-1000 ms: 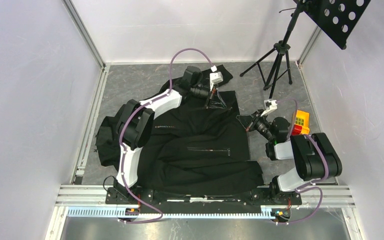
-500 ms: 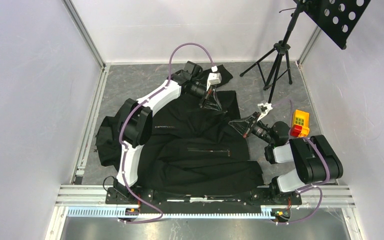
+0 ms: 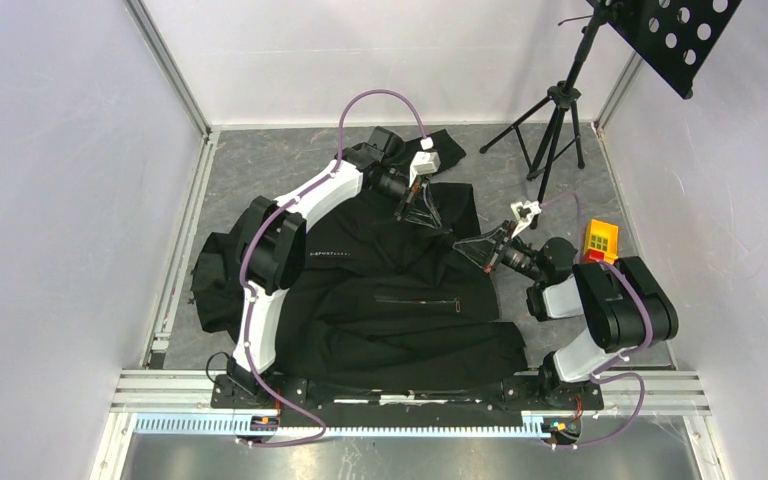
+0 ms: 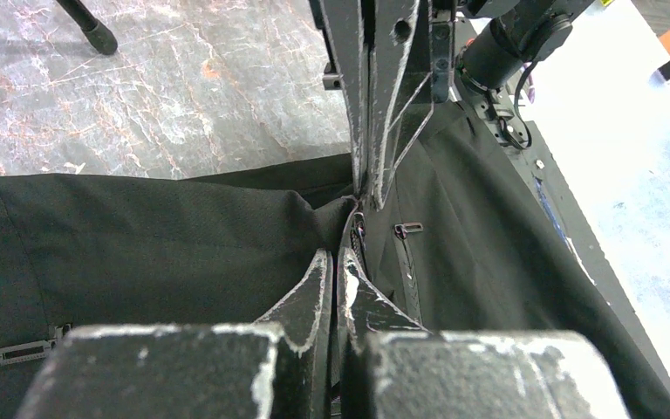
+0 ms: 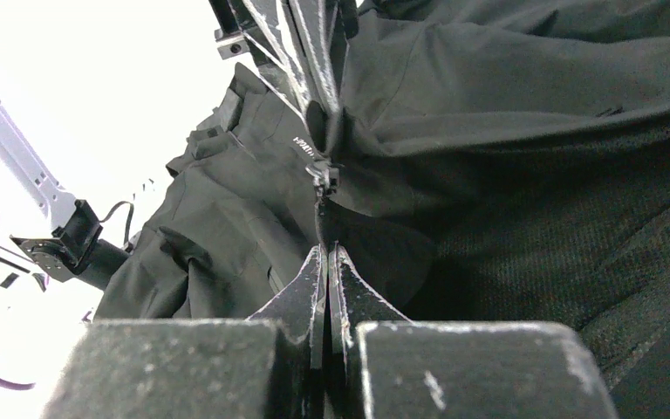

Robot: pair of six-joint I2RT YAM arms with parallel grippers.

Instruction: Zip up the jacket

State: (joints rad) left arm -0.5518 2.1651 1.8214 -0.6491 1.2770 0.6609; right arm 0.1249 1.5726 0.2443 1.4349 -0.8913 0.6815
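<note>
The black jacket (image 3: pixel 390 310) lies spread over the table, its front opening toward the far right. Near the far end of the front zipper (image 4: pixel 359 234), my left gripper (image 3: pixel 426 220) is shut on the jacket's fabric edge (image 4: pixel 336 255). My right gripper (image 3: pixel 459 243) reaches in from the right, shut on a thin dark strip (image 5: pixel 324 223) that runs up to the small zipper slider (image 5: pixel 323 173). The two grippers face each other tip to tip, a short span of zipper stretched between them. In the right wrist view, the left gripper's fingers (image 5: pixel 310 52) pinch the cloth just above the slider.
A yellow and red toy block (image 3: pixel 600 241) sits on the table behind the right arm. A black tripod (image 3: pixel 556 120) with a perforated stand (image 3: pixel 682 28) occupies the far right corner. White walls enclose three sides. A pocket zip (image 3: pixel 420 299) crosses the jacket's chest.
The right gripper has moved left toward the left gripper. The left gripper has shifted slightly left. Both have stayed shut.
</note>
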